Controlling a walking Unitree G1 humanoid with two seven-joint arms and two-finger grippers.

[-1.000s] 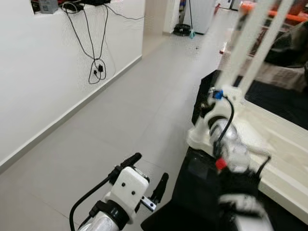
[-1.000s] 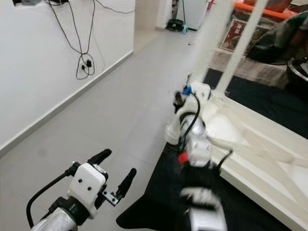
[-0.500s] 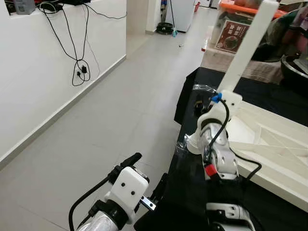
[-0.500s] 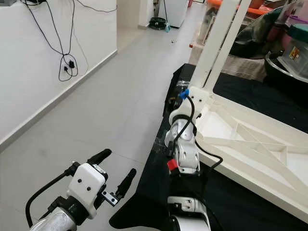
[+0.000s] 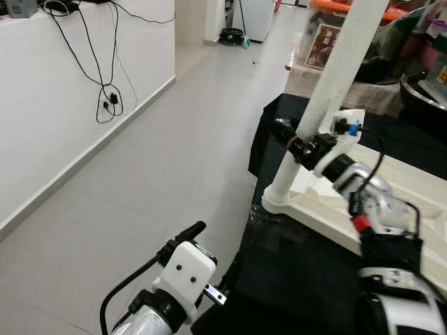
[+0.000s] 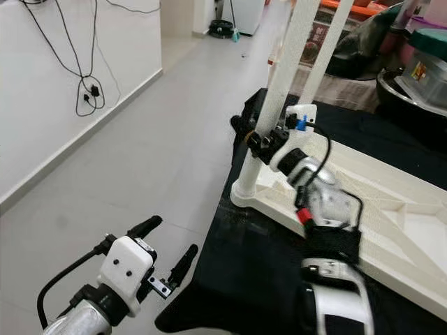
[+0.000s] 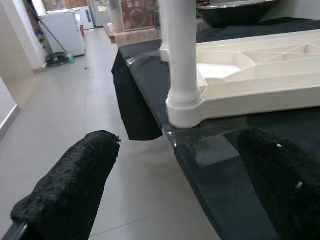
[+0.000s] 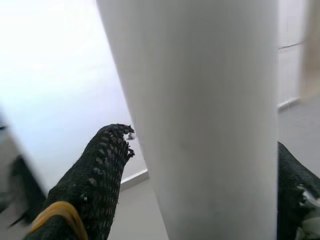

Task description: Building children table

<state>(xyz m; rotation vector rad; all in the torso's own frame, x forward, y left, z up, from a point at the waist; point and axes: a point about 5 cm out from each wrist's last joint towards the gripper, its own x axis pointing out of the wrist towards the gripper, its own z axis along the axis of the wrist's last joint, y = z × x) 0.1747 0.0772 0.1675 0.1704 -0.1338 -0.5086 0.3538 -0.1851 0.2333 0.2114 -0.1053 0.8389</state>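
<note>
A white children's table [image 5: 412,188] lies upside down on a black cloth [image 5: 300,272]. Its near corner leg [image 5: 335,77] stands upright, with its round base [image 7: 184,107] at the cloth's edge. My right gripper [image 5: 300,142] reaches across from the right and is open around this leg about a third of the way up. In the right wrist view a black finger [image 8: 95,185] stands on each side of the white leg [image 8: 200,125]. My left gripper [image 5: 219,242] hovers high over the grey floor, left of the cloth, open and holding nothing; its fingertips [image 7: 85,170] frame the leg's base.
A second white leg [image 6: 332,35] rises behind the first. A white wall with hanging black cables [image 5: 108,98] runs along the left. A dark pot [image 6: 412,84] and boxes stand behind the table. Grey floor [image 5: 174,160] stretches toward a far white appliance [image 5: 258,14].
The head camera has shifted. My right arm has swung from beside the leg's base up and across, and its open fingers now stand around the leg. The left arm has kept still.
</note>
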